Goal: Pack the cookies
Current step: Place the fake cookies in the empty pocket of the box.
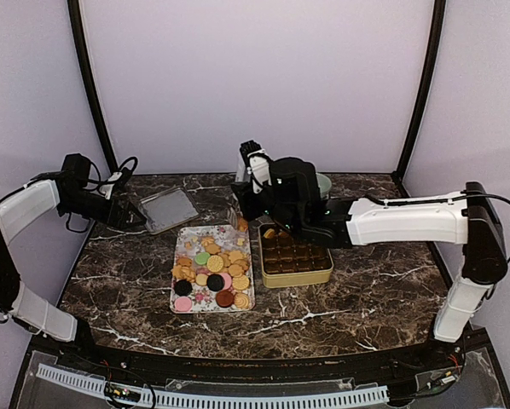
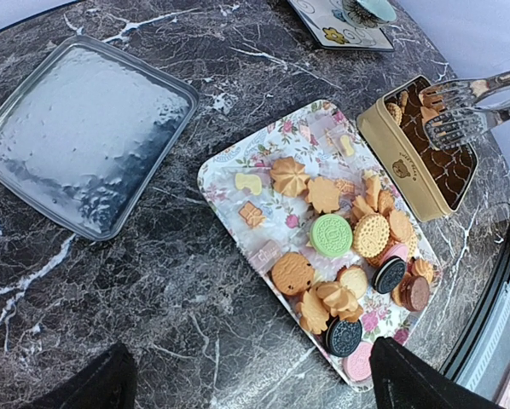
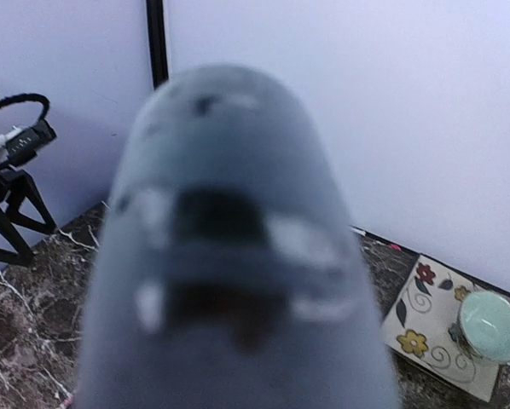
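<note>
These cookies (image 2: 373, 234) look light, dry and crumbly: nip each gently by its rim, starting with loners near the tray's (image 2: 225, 166) far edge. Your right gripper (image 1: 281, 217) clamps the tongs (image 2: 460, 128); the left gripper (image 2: 253, 345) gapes empty.

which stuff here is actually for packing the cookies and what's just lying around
for the job: cookies, flowery tray, gold tin, tongs
just lying about: silver tray, floral square plate, mint cup
</note>
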Robot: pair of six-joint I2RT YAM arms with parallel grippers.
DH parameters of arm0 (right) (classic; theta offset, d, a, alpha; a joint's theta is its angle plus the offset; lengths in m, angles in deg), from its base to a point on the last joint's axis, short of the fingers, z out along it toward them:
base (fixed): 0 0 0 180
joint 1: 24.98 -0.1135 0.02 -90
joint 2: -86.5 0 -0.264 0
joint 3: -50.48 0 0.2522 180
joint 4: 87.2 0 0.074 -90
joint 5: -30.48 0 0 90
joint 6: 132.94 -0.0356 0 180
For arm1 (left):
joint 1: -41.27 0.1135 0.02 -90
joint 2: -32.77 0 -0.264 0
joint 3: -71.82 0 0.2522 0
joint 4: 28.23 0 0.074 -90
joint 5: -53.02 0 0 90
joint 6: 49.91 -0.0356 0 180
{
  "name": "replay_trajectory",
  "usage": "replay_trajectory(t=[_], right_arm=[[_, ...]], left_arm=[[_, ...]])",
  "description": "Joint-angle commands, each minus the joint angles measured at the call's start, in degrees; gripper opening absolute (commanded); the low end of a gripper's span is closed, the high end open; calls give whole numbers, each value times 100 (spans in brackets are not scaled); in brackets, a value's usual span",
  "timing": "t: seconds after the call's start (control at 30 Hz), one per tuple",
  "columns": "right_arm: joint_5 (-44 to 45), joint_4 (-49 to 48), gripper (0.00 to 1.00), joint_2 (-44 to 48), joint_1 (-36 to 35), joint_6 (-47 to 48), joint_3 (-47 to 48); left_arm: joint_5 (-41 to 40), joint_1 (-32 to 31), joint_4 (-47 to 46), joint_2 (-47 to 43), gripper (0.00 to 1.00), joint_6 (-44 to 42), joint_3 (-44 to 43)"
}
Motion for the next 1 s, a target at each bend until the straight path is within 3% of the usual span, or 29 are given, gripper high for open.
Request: replay_trajectory(t=[0.0,0.23,0.97], right_arm=[[562,-382,30,777,373,-250,-931],[851,-394,31,1526,784,-323,-1883],[711,-587,31,1210,1135,-238,-1907]], left_arm=[[51,49,-25,-40,98,26,-116],[108,52,-53,-41,98,46,-103],[146,52,-100,-85,98,50,-30]])
